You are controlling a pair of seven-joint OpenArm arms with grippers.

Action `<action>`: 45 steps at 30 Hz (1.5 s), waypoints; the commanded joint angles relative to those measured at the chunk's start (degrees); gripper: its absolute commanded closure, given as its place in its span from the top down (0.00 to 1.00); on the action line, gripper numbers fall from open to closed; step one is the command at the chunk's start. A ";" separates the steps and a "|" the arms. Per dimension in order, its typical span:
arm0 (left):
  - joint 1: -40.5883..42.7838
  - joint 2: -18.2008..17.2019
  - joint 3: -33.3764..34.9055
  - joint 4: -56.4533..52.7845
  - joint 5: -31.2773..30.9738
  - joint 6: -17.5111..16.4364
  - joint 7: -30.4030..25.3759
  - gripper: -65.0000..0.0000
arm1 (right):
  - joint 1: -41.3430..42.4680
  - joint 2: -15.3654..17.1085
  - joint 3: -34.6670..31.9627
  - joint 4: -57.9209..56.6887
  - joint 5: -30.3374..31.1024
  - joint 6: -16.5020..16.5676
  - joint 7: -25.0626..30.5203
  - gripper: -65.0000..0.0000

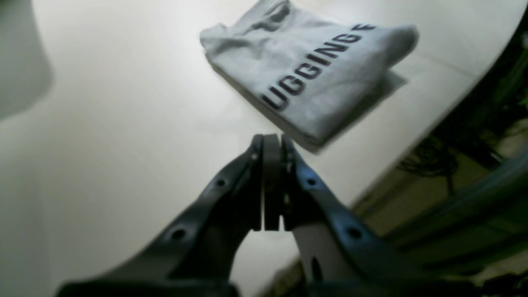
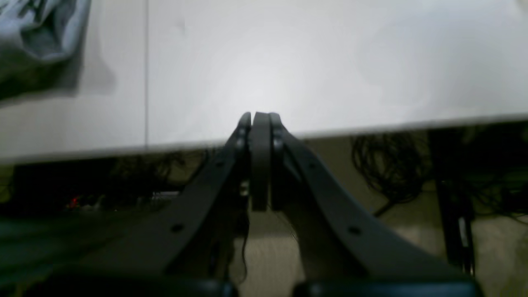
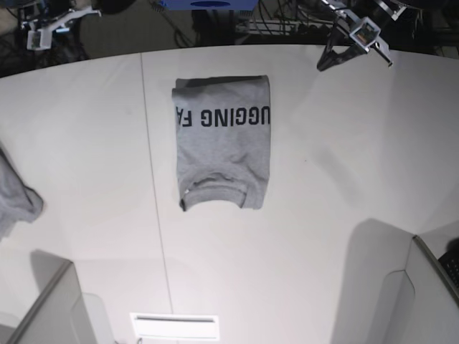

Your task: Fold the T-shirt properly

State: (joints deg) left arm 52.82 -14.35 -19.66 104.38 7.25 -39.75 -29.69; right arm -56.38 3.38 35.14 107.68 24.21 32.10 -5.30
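The heather-grey T-shirt point(image 3: 222, 140) lies folded into a rectangle in the middle of the white table point(image 3: 344, 186). Black lettering faces up at its far end and the ribbed neck at its near end. In the left wrist view the T-shirt point(image 1: 313, 70) lies beyond my left gripper point(image 1: 271, 142), which is shut, empty and apart from it. In the base view the left gripper point(image 3: 328, 63) hangs over the back right of the table. My right gripper point(image 2: 256, 117) is shut and empty at the table's back edge. A grey cloth corner point(image 2: 37, 37), apparently the T-shirt, shows at the upper left.
A smaller grey cloth lump point(image 3: 16, 201) lies at the table's left edge. A seam point(image 3: 154, 179) runs down the table left of the T-shirt. Cables and dark gear lie behind the back edge. Grey panels stand at the front corners.
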 commanded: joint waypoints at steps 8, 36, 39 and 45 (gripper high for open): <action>8.24 -0.20 0.19 -8.69 6.16 -0.25 -11.14 0.00 | -6.96 0.54 0.25 1.38 0.80 0.39 -12.06 0.00; -7.06 0.15 5.55 -60.73 7.39 -0.25 -14.92 0.00 | 13.17 4.05 -22.08 -44.95 -13.53 0.30 -18.66 0.00; -10.93 0.15 5.46 -67.15 7.39 -0.25 -14.92 0.00 | 15.72 4.58 -22.08 -50.23 -13.53 0.12 -12.68 0.00; -18.05 0.85 5.46 -80.51 7.39 -0.25 -14.92 0.00 | 23.19 6.86 -23.75 -64.03 -21.88 0.03 -5.73 0.00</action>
State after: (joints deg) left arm 33.41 -13.50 -14.17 23.73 14.55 -39.44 -44.01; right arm -32.05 10.20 11.38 43.05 1.28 31.53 -10.87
